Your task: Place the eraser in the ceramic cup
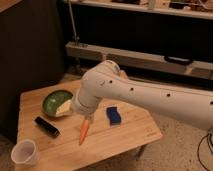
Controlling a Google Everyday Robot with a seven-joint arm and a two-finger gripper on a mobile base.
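The eraser (46, 126), a slim black bar, lies flat on the left part of the wooden table (130, 137). The ceramic cup (25, 152), small and white, stands upright at the table's front left corner, a little in front of the eraser. My white arm (150, 95) reaches in from the right. My gripper (68, 108) is at its end, high above the table just right of the green bowl and mostly hidden by the wrist. It is right of and behind the eraser, apart from it.
A green bowl (54, 101) stands at the back left of the table. An orange carrot (84, 131) lies just below my wrist. A blue block (113, 115) lies to the right. A dark wall and metal shelves stand behind the table.
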